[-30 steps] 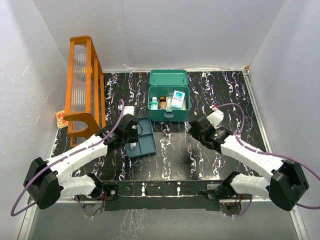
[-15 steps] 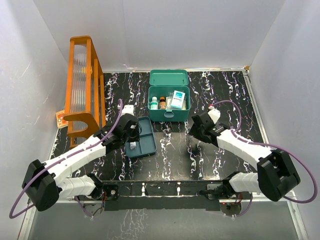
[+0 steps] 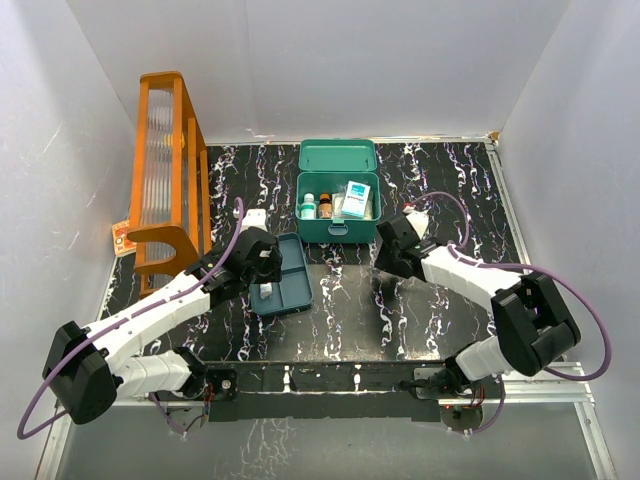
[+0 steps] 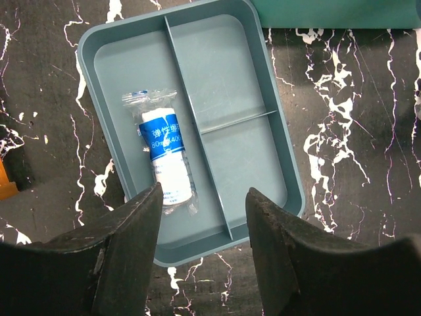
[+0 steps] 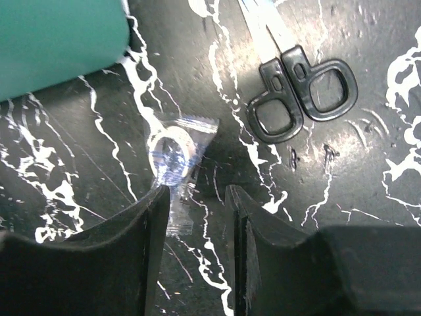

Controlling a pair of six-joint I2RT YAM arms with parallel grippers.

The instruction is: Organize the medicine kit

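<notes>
- Teal-green rectangular plastic medicine kit: stands at the far middle of the black marbled table, lid thrown back; small bottles and a white-and-blue carton sit inside.
- Right gripper: over the last second I have swung it inward, to just off the kit's near right corner; its fingers are apart and hold nothing.
- Clear-wrapped tape roll: lies on the table under the right gripper; black-handled scissors lie near it; I judge this packet the next pick, bound for the kit.
- Left gripper: hardly shifted; fingers apart, empty, above the flat blue-teal divided tray.
- Wrapped white bandage roll: lies in the tray's long left compartment.
- Tall orange rack: far left.
</notes>
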